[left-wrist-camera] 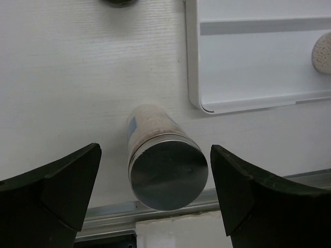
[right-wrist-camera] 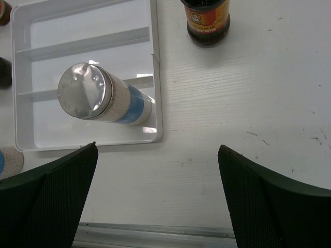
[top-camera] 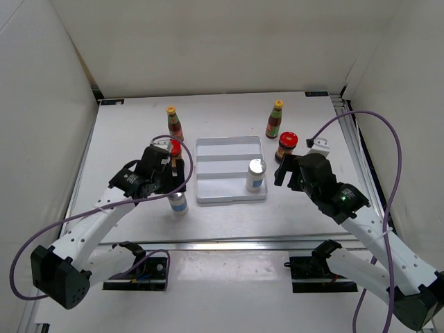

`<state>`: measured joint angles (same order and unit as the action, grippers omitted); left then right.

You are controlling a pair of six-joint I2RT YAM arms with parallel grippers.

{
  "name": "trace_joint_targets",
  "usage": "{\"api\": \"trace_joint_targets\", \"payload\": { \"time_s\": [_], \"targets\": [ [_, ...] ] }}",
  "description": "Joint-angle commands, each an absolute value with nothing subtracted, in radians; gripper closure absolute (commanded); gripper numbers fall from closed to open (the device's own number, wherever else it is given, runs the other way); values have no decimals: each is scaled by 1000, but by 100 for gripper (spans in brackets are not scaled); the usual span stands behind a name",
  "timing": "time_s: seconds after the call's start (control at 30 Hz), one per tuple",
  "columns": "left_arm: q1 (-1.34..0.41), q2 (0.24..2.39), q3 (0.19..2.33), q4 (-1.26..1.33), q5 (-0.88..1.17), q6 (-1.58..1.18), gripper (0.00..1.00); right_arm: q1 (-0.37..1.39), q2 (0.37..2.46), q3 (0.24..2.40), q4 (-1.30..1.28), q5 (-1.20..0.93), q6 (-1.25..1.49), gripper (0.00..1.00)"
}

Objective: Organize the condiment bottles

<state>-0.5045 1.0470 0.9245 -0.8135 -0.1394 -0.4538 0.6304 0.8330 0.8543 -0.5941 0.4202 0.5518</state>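
- Pickup step, I'd say: a white shaker (left-wrist-camera: 165, 178) stands on the counter (top-camera: 132, 132), just left of the tray (top-camera: 229, 147).
- The left gripper (left-wrist-camera: 155, 155) hangs over it pointing down, jaws spread either side of the silver top, not touching.
- Next up, probably: drop lower, squeeze, lift it over the rim.
- The right gripper (right-wrist-camera: 158, 155) is wide open too, empty, hovering near the other shaker (right-wrist-camera: 103, 101), which stands inside the tray.

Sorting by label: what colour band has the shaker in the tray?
Blue, on the shaker; right wrist view shows it best.
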Motion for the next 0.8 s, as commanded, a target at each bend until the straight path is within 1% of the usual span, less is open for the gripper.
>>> {"api": "trace_joint_targets", "payload": {
  "time_s": [0.0,0.17,0.37,0.4,0.47,0.5,0.57,0.6,0.77],
  "targets": [
    [-511,1067,940,-839,-184,-480,3,634,837,854,-551,449,569,0],
    [-572,1117,940,-870,-212,-521,7,634,847,854,-551,449,569,0],
    [-583,1147,940,-870,-232,-532,16,634,865,864,-551,449,569,0],
    [-583,1147,949,-870,-232,-532,22,634,865,864,-551,449,569,0],
    [-583,1147,959,-879,-232,-523,31,634,865,864,-551,459,569,0],
    [-583,1157,978,-879,-232,-523,45,634,865,864,-551,459,569,0],
    [-583,1157,1009,-916,-260,-523,51,634,865,864,-551,459,569,0],
    [-583,1169,1055,-932,-276,-535,60,634,865,864,-551,459,569,0],
    [-583,1201,1222,-985,-324,-535,71,634,865,864,-551,468,569,0]
  ]
}}
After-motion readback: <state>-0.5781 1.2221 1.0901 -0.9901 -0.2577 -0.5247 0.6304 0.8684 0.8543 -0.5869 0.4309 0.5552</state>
